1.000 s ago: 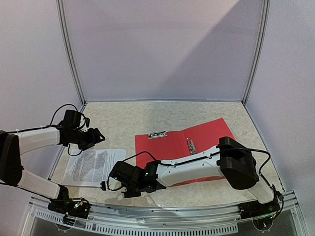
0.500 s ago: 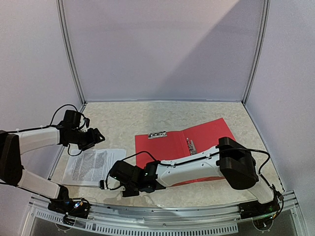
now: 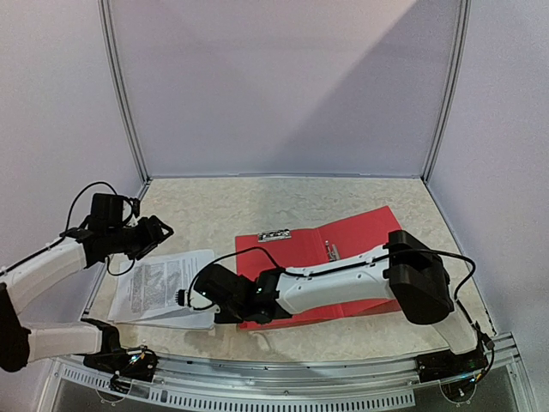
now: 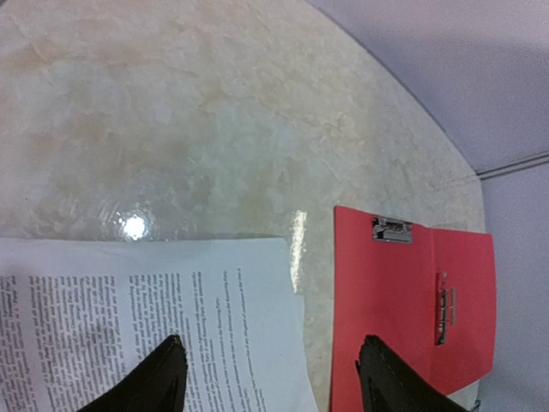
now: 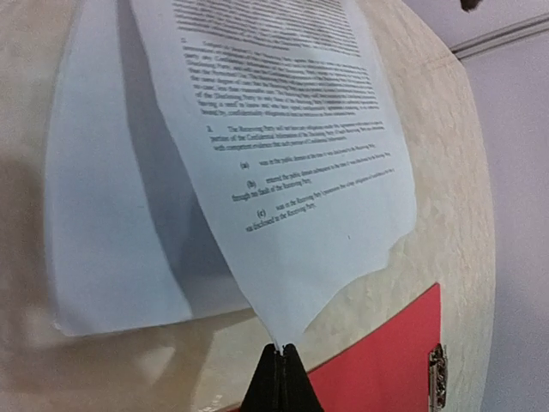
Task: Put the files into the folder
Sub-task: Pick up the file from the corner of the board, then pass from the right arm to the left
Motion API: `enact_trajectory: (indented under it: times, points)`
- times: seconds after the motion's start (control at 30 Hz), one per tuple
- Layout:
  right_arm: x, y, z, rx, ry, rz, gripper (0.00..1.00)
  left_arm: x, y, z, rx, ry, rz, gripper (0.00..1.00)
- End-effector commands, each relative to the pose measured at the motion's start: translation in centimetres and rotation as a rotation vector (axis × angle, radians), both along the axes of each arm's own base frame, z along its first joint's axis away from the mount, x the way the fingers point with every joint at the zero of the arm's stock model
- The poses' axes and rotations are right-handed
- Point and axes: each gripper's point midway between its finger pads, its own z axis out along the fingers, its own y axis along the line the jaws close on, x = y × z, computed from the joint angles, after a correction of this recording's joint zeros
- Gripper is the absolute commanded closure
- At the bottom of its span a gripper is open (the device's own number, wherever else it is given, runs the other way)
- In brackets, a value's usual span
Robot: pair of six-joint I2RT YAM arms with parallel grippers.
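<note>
Your right gripper (image 5: 280,352) is clenched on one corner of the top sheet (image 5: 283,146) of the files (image 3: 159,285); in the right wrist view that sheet hangs curled and lifted off the lower sheet (image 5: 103,240), which lies flat on the table (image 3: 223,206); the pinched corner sits just over the folder's edge; in the top view the right gripper (image 3: 183,298) is at the near right corner of the files, which lie at the left of the table, close to the left wall

Your left gripper (image 4: 273,342) is released, fingers (image 4: 163,378) spread wide, holding nothing; it hovers above the far left part of the files with the printed text beneath it, apart from the paper

The folder (image 3: 352,240) lies open and flat just to the right of the files, a narrow strip of table showing between them in the left wrist view; a metal clip (image 3: 274,233) sits at the far edge of its left cover and another (image 3: 331,251) along the spine

Mind what is in the way: your right arm (image 3: 343,287) stretches across the folder's near half and hides it from above; its black cable (image 3: 249,254) loops over the left cover
</note>
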Motion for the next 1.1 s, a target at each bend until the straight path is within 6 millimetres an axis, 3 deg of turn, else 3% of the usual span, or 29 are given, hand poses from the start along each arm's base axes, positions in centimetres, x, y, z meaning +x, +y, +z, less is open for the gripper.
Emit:
enact_trajectory:
  times: [0.0, 0.2, 0.37, 0.47, 0.7, 0.8, 1.07]
  points:
    - [4.4, -1.9, 5.3, 0.097, -0.06, -0.144, 1.0, -4.0, -1.2, -1.0, -0.186, 0.074, 0.056, 0.32]
    - [5.7, -3.3, 5.4, 0.103, -0.068, -0.214, 1.0, -8.5, -3.3, -1.8, -0.343, 0.123, 0.088, 0.34]
    - [7.0, -4.6, 4.8, 0.102, -0.047, -0.288, 1.0, -10.4, -6.2, -3.0, -0.434, 0.217, 0.01, 0.33]
    - [7.2, -5.1, 4.6, 0.098, -0.034, -0.307, 1.0, -11.1, -8.3, -2.5, -0.502, 0.25, -0.031, 0.32]
    - [7.1, -5.5, 4.6, 0.108, -0.023, -0.321, 1.0, -12.6, -11.8, -2.4, -0.62, 0.333, -0.034, 0.29]
    - [7.0, -5.6, 4.8, 0.117, -0.015, -0.325, 1.0, -12.9, -12.0, -3.9, -0.62, 0.369, 0.003, 0.28]
    - [6.5, -6.8, 6.2, 0.148, -0.004, -0.333, 1.0, -11.5, -11.7, -4.2, -0.674, 0.284, 0.092, 0.28]
